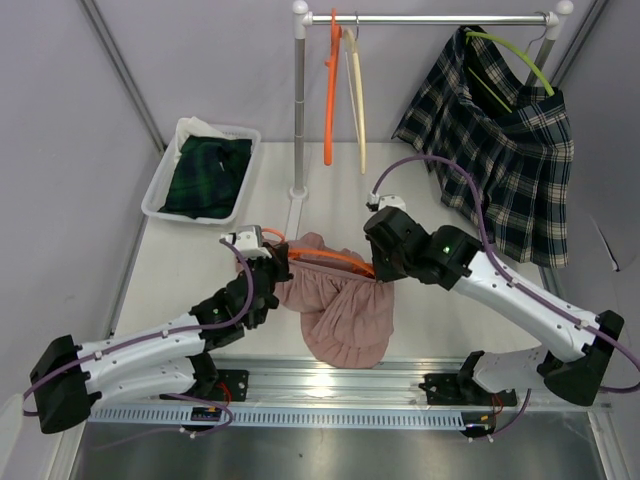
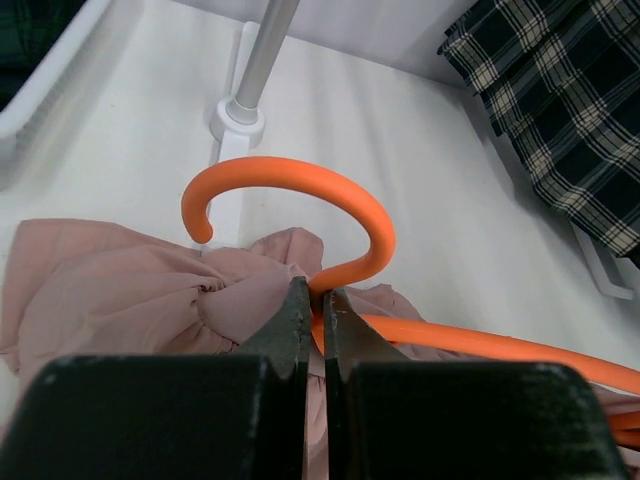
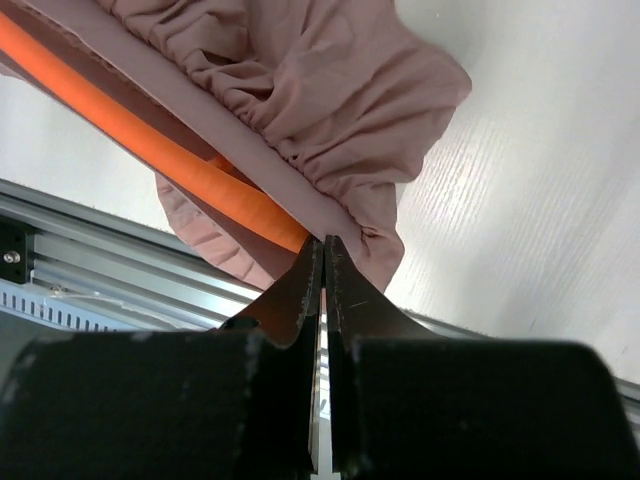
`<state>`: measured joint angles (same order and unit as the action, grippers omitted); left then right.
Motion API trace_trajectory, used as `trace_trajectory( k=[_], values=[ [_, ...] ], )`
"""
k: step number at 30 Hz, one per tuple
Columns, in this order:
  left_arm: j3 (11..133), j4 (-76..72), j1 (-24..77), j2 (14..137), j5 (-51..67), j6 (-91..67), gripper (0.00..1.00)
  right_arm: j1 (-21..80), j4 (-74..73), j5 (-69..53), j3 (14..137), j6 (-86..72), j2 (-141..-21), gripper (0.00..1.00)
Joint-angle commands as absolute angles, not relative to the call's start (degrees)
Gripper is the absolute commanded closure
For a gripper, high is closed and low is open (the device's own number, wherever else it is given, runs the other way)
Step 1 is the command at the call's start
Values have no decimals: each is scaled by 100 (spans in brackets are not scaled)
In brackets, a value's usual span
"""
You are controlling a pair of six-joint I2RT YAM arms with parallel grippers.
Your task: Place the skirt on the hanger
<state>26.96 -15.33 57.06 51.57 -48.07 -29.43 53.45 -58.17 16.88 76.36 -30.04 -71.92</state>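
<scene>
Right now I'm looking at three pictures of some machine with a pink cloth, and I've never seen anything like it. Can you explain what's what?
These are two robot arms bolted at a table's near edge. The wide picture comes from a camera above and behind them: left arm, right arm. The other two come from cameras on the wrists, looking past black jaws. Between the arms hangs a pink skirt with an orange hanger at its waist. The left jaws are shut on the hanger's neck; the right jaws pinch the skirt's waistband. Behind stand a white bin of dark plaid cloth and a rail with spare hangers and a plaid skirt.
</scene>
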Motion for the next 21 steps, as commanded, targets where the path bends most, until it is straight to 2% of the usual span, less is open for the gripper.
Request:
trace_trajectory(
  k=[1,14,21],
  values=[
    [2874,-730,5844,5107,-5159,-2452,100,5554,-5871,2135,8410,-2883,-7417,100],
    [3445,-668,6187,5132,-5010,-2030,100,5792,-5783,2110,9315,-2733,-8085,100],
    [3533,-975,6784,5396,-5317,-1864,100,5897,-5695,2083,9668,-2725,-8244,100]
  ],
)
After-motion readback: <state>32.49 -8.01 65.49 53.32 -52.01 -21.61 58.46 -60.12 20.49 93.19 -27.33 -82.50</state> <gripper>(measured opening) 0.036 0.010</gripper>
